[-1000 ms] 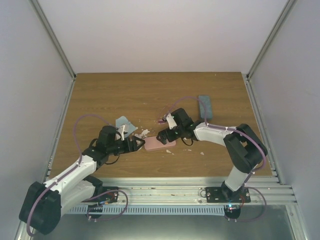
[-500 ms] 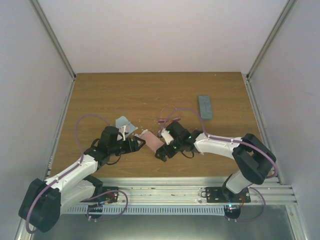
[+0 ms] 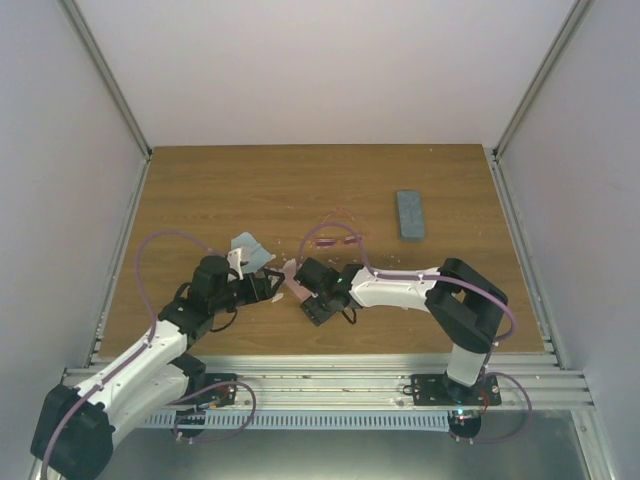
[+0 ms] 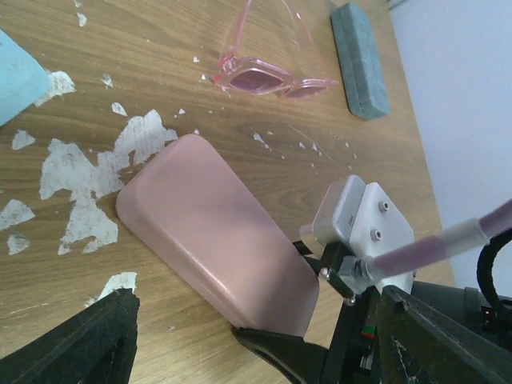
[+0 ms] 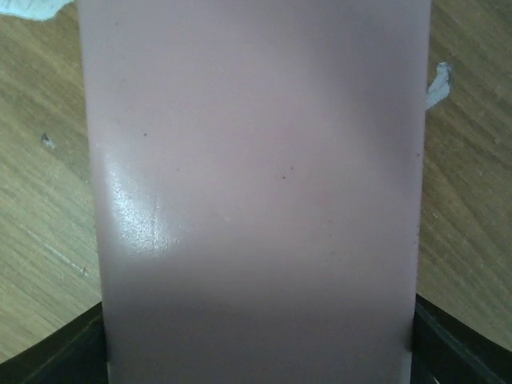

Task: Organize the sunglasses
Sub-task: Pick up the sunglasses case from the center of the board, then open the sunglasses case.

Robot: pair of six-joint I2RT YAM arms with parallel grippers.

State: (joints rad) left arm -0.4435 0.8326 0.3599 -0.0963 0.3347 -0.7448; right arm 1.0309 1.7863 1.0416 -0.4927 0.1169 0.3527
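The pink sunglasses (image 3: pixel 335 236) lie open on the table behind my right gripper, and they show in the left wrist view (image 4: pixel 268 76). The dark sunglasses are not in view. My right gripper (image 3: pixel 308 296) is shut on one end of the oblong pink case (image 3: pixel 297 279), which fills the right wrist view (image 5: pixel 256 184). In the left wrist view the pink case (image 4: pixel 208 240) rests slanted on the wood. My left gripper (image 3: pixel 266 288) is open and empty, just left of the case and not touching it.
A blue-grey case (image 3: pixel 410 214) lies at the back right and shows in the left wrist view (image 4: pixel 362 60). A light blue cloth (image 3: pixel 250 250) lies behind my left gripper. White flakes are scattered on the wood around the case.
My right gripper has swung left and nearer with the pink case, turning it to a slant beside my left gripper. The left arm has drawn back slightly.
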